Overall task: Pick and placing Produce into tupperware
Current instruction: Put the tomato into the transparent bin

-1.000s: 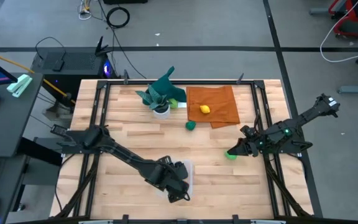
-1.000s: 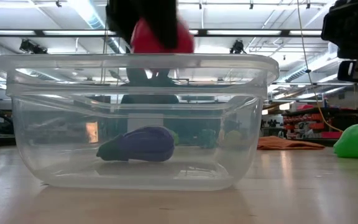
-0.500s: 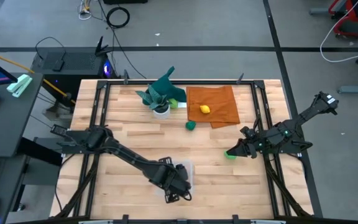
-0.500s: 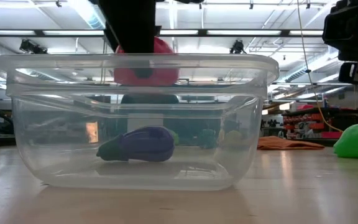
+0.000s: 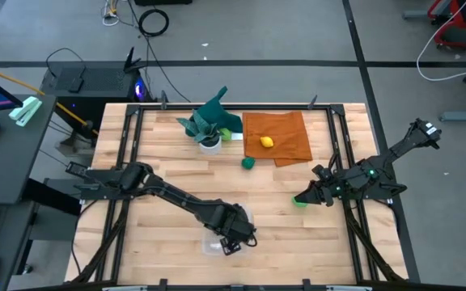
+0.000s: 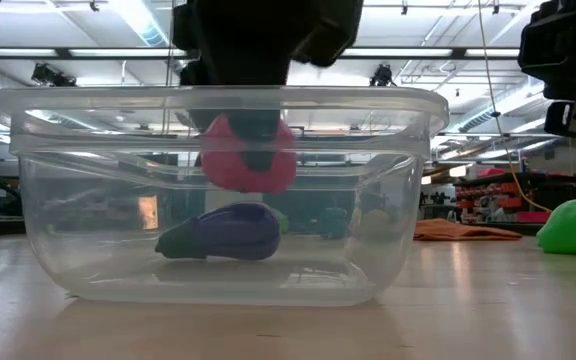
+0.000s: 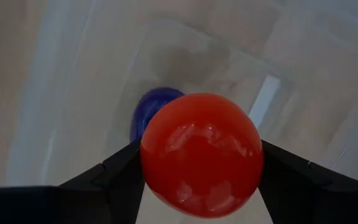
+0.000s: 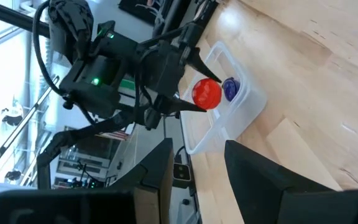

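Observation:
My left gripper (image 5: 233,233) points down into the clear tupperware (image 6: 388,200) and is shut on the round red produce (image 6: 248,155), which hangs inside the walls above the purple eggplant (image 6: 223,232) lying on the box floor. At the table's right edge my right gripper (image 8: 194,168) stands open with nothing between its fingers, beside the light green produce (image 5: 299,201), which rests on the table. The yellow produce (image 5: 266,142) lies on the orange cloth; the dark green one (image 5: 249,162) sits on the wood in front of it. My left gripper pinches the red produce by its two opposite sides (image 7: 151,155) between the two fingers (image 7: 120,171). The fingers come from above, pointing down. The red produce hangs clear of the box floor and of the eggplant, below the box's rim.
A teal-leaved plant in a white pot (image 5: 209,128) stands at the back, left of the orange cloth (image 5: 285,133). Bare wood lies between the tupperware and the right arm. Black frame rails run along the table's edges.
My left gripper has gone down with the red produce, from above the tupperware's rim to inside its walls. The eggplant has stayed where it was.

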`<state>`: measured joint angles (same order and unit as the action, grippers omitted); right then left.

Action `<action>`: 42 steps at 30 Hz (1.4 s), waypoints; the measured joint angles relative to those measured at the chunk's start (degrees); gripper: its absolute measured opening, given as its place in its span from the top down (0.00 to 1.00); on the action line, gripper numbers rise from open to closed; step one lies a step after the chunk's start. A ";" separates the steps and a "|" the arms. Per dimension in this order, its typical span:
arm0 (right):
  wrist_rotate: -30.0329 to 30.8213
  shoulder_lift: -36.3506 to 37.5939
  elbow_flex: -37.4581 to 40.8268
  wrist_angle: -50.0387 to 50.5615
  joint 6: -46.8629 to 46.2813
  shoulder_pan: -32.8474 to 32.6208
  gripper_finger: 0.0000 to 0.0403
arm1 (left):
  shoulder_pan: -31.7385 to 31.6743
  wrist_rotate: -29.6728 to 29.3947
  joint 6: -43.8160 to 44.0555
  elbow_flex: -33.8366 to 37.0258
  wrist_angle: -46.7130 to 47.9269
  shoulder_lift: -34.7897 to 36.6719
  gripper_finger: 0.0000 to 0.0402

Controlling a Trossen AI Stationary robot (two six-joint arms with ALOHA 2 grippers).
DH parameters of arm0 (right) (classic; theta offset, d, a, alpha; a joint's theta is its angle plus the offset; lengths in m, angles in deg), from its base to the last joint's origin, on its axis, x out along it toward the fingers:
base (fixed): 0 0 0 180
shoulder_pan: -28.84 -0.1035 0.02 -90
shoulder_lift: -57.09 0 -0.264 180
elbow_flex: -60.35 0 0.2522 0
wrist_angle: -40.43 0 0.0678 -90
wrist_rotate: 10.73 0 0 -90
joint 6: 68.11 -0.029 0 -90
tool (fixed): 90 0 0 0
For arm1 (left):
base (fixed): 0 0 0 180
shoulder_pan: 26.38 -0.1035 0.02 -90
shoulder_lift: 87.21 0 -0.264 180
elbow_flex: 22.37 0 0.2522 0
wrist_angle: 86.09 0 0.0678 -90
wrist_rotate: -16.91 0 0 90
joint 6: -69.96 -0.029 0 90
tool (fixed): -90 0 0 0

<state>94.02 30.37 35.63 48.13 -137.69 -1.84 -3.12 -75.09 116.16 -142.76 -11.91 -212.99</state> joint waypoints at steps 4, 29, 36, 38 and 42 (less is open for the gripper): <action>0.00 -0.16 0.00 -0.05 -0.48 0.00 0.72 | -0.65 2.78 9.63 0.00 0.72 -0.13 0.34; 0.01 -0.33 0.00 -0.26 -1.17 0.00 0.72 | 0.39 1.85 31.16 0.09 -2.88 -1.43 0.34; 0.01 -0.33 0.00 -0.25 -1.17 0.00 0.72 | 0.47 1.59 31.16 0.17 -2.99 -1.43 0.32; 0.01 -0.35 0.00 -0.24 -1.17 0.00 0.72 | 0.47 1.32 31.14 0.17 -3.19 -1.43 0.34; 0.01 -0.35 0.00 -0.24 -1.17 0.00 0.72 | 0.49 1.18 30.71 0.17 -3.45 -1.43 0.33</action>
<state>94.03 30.02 35.63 47.88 -138.87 -1.84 -2.64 -73.91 146.87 -142.59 -15.37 -214.42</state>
